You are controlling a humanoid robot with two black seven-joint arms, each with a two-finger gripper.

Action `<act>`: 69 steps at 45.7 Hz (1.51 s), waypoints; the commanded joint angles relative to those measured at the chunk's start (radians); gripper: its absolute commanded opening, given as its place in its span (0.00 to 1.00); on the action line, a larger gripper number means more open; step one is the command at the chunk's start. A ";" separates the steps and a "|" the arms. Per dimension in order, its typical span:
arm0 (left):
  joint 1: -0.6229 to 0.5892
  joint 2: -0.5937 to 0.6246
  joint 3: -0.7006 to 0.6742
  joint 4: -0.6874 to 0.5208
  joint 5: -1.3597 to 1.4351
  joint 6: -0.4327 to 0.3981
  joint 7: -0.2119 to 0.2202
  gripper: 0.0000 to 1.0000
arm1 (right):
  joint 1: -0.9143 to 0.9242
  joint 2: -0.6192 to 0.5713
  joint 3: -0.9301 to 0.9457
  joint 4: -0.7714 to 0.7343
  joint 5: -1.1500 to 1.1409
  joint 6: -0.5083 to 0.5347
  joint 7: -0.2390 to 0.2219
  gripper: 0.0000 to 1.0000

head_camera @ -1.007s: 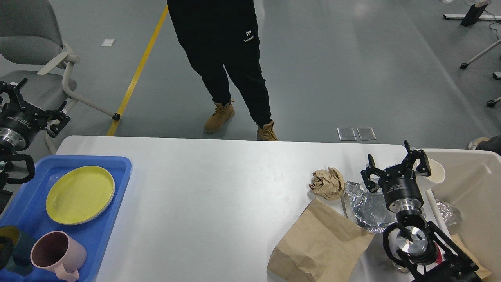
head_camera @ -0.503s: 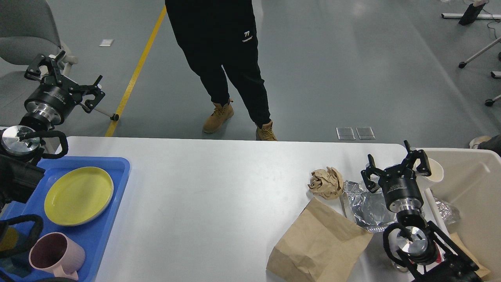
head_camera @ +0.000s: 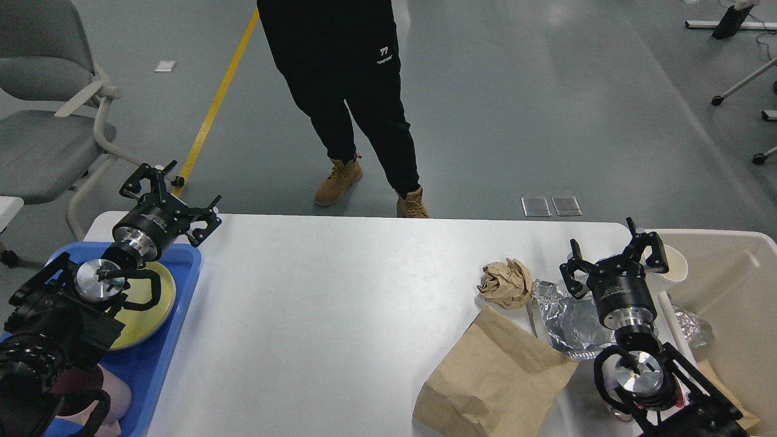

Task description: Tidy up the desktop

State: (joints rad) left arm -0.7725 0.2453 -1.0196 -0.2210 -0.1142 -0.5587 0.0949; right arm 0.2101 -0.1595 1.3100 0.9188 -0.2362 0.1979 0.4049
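Note:
The white desktop fills the lower part of the head view. On its right side lie a crumpled brown paper ball, a sheet of silver foil and a flat brown paper bag. My right gripper is open and empty, above the foil at the desktop's right end. My left gripper is open and empty, over the desktop's far left corner above the blue tray.
The blue tray holds a yellow plate and a pink mug, partly hidden by my left arm. A beige bin at the right holds foil, and a paper cup stands beside it. A person stands beyond the far edge; a grey chair is far left.
My left arm has swung in from the far left and down over the tray's far corner, now covering part of the plate and mug. The right arm has not moved.

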 commanded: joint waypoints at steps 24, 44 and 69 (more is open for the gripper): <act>0.088 -0.066 -0.002 -0.001 -0.004 -0.115 -0.282 0.96 | 0.000 0.000 0.000 0.000 0.000 0.000 0.000 1.00; 0.108 -0.080 -0.001 -0.001 -0.005 -0.136 -0.495 0.96 | 0.000 0.000 0.000 0.000 0.000 0.000 0.000 1.00; 0.108 -0.080 -0.001 -0.001 -0.005 -0.136 -0.495 0.96 | 0.000 0.000 0.000 0.000 0.000 0.000 0.000 1.00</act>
State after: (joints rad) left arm -0.6642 0.1644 -1.0201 -0.2224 -0.1197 -0.6949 -0.4004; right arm 0.2101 -0.1595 1.3100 0.9189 -0.2362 0.1979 0.4050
